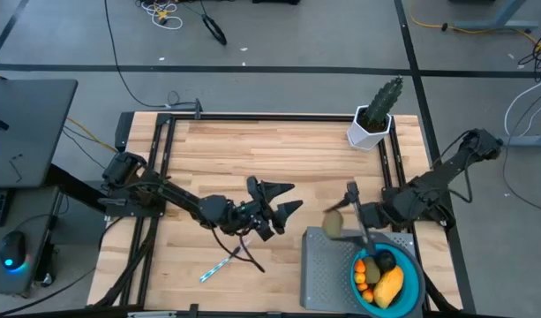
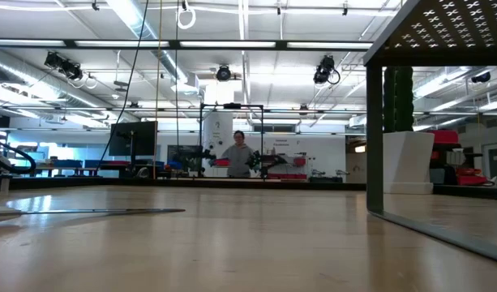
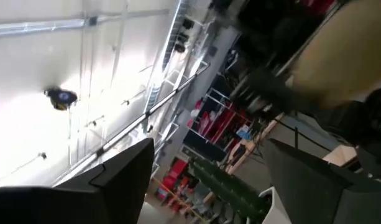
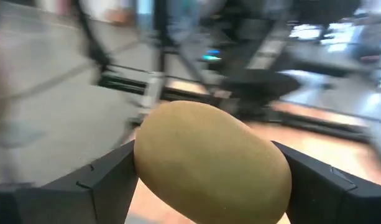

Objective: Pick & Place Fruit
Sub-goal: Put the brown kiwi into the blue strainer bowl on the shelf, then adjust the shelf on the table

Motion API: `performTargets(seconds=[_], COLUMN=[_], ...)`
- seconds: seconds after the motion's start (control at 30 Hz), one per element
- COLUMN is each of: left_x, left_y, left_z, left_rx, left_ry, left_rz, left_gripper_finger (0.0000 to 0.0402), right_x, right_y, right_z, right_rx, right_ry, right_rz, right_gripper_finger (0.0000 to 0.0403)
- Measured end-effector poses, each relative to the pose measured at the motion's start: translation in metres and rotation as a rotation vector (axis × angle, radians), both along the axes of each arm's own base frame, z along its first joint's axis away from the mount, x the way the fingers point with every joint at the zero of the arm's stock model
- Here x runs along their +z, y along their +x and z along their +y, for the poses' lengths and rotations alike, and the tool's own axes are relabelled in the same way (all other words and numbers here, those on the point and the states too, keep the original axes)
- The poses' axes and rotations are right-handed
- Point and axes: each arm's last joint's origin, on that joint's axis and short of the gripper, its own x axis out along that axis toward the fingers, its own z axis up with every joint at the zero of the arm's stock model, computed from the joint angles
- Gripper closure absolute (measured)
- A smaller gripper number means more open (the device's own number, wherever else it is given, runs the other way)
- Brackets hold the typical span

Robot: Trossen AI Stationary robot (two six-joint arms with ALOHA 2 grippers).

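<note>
My right gripper (image 1: 343,216) is shut on an olive-brown oval fruit (image 1: 334,223), held in the air over the far edge of a grey perforated stand (image 1: 327,274); the fruit fills the right wrist view (image 4: 212,162). A blue bowl (image 1: 417,281) on the stand holds a yellow oblong fruit (image 1: 390,285), a black ball (image 1: 386,261) and small orange pieces (image 1: 364,270). My left gripper (image 1: 288,197) hovers open over the table's middle, tipped upward, with nothing between its fingers (image 3: 125,171). My right gripper pinches the oval fruit's two opposite sides (image 4: 146,165) between its two fingers (image 4: 106,180). The fingers come nearly level from the table's right side. The fruit is lifted clear of the table and the stand.
A green cactus in a white pot (image 1: 374,122) stands at the far right; its pot (image 2: 406,162) also shows in the low view. A thin white-and-blue stick (image 1: 219,265) lies near the front left. The stand's leg (image 2: 374,142) rises at the right of the low view. A person (image 2: 237,154) stands far behind the table.
</note>
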Motion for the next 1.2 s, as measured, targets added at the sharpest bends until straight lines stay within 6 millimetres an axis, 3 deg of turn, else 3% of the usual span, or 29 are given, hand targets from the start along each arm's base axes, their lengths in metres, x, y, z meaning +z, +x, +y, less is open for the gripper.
performTargets(seconds=[0.27,0.37,0.53,0.73,1.2], left_x=[0.000,0.000,-0.001,-0.001,-0.001], left_y=[0.001,0.002,0.003,0.003,0.003], left_z=[0.007,0.009,0.012,0.012,0.013], left_rx=[0.032,0.035,0.032,0.030,0.051], left_ry=[-0.064,-0.072,-0.097,-0.106,-0.138], left_rz=[-0.016,-0.019,-0.026,-0.029,-0.034], left_gripper_finger=[0.0095,0.0095,0.0095,0.0095,0.0095], right_x=[0.002,-0.002,-0.012,-0.012,-0.011], right_y=[-0.033,-0.042,-0.053,-0.063,-0.062], right_z=[0.023,0.031,0.038,0.045,0.045], right_rx=[0.426,0.512,0.547,0.609,0.530], right_ry=[0.142,0.160,0.127,0.116,0.101], right_rz=[0.116,0.186,0.296,0.298,0.266], right_gripper_finger=[0.0073,0.0073,0.0073,0.0063,0.0016])
